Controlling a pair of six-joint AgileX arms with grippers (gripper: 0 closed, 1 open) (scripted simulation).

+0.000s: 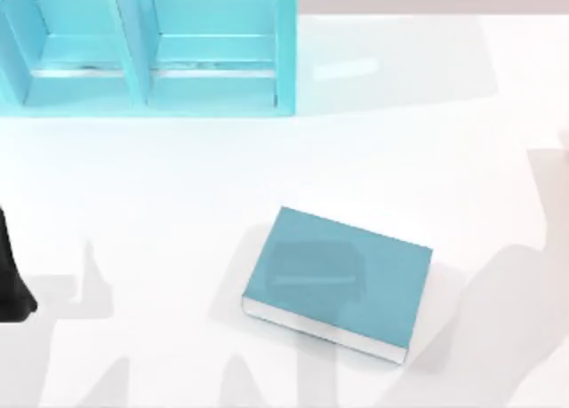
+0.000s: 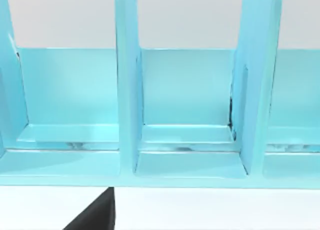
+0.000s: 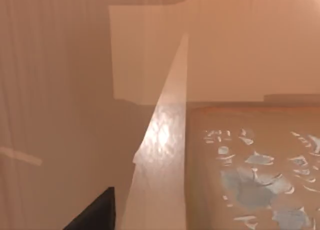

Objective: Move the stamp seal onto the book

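Observation:
The book (image 1: pixel 336 284) is teal-blue with white page edges. It lies flat on the white table a little right of centre, and its cover is bare. The stamp seal (image 3: pixel 250 175) shows tan-brown surfaces very close to the right wrist camera, one face carrying pale flecked marks. A dark part of my right gripper (image 3: pixel 95 215) shows beside it; I cannot tell whether it holds the seal. My left arm (image 1: pixel 11 279) is parked at the table's left edge, and a dark part of my left gripper (image 2: pixel 95 216) faces the shelf.
A bright turquoise shelf unit (image 1: pixel 147 48) with upright dividers stands at the back left, and its compartments (image 2: pixel 187 115) are open towards the left wrist. White table surface (image 1: pixel 178 186) lies between the shelf and the book.

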